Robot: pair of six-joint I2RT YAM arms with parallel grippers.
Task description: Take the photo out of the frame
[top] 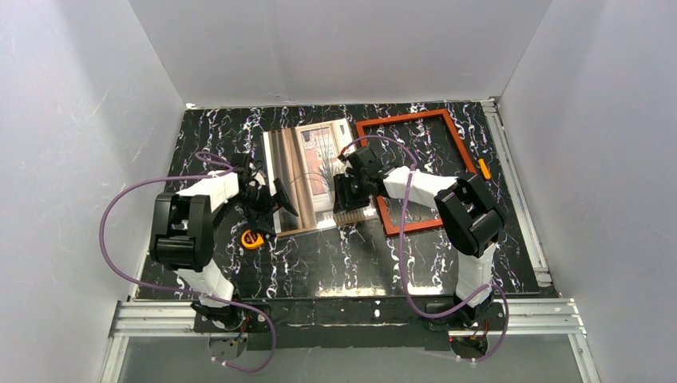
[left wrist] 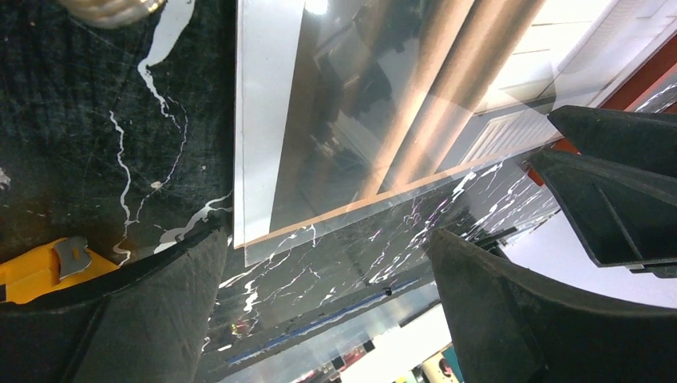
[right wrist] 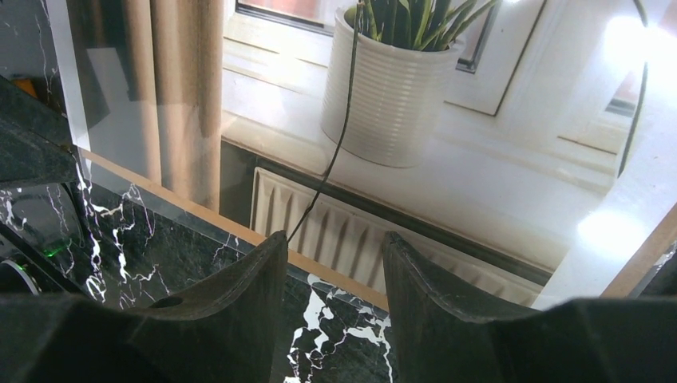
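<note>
Since the photo (top: 307, 171) lies flat on the black marble table (top: 335, 263), just left of the empty frame (top: 399, 118), I'd say the job's basically done, maybe just backing the arms off. Looks like a clear sheet (left wrist: 351, 223) sits over it too. The right gripper (right wrist: 335, 239) hovers low at the photo's near edge, fingers partly apart, nothing between them. The left gripper (top: 275, 206) is at the near-left corner, spread wide, empty.

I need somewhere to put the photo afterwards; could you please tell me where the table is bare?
Bare: the table strip between the photo and the near edge, and inside the frame. Crowded: mid-table, where left pincer and right pincer flank the photo, tape measure nearby.
</note>
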